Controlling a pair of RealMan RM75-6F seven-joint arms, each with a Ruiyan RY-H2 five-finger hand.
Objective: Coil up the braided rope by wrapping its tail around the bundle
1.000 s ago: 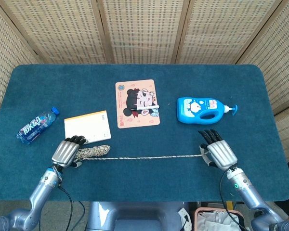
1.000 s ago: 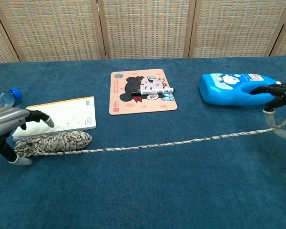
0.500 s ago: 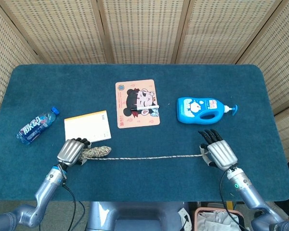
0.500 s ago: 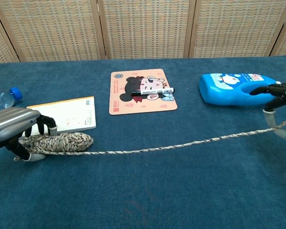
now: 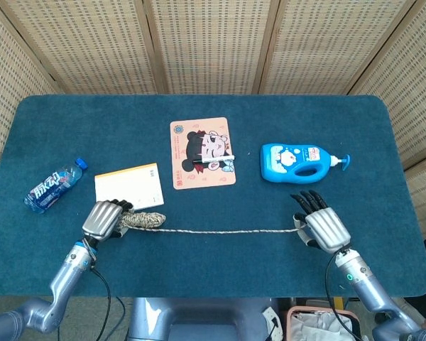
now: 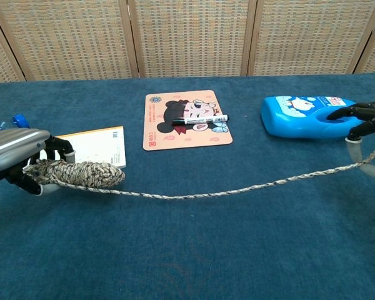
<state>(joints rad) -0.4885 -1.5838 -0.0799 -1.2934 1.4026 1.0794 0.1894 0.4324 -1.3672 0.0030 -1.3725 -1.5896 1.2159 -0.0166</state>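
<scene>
rope: speckled beige-and-dark braided rope, bundle (image 6: 81,174) lay by the yellow notepad (image 5: 128,187), tail (image 6: 237,187) ran across the blue table (image 5: 213,277) | left hand (image 5: 103,219) gripped the bundle's end | right hand (image 5: 323,226) pinched the tail's far end, other fingers spread | handling: judged light, limp, grippy; best held at bundle and tail

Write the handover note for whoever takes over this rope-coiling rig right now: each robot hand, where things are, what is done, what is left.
Left robot hand: grips the rope bundle at the table's left front, beside the notepad.
Right robot hand: holds the rope tail near the blue bottle.
Done: bundle formed and gripped; the tail runs across the table between the hands.
Left: wrap the whole tail around the bundle; no wraps of it are visible yet.
</scene>
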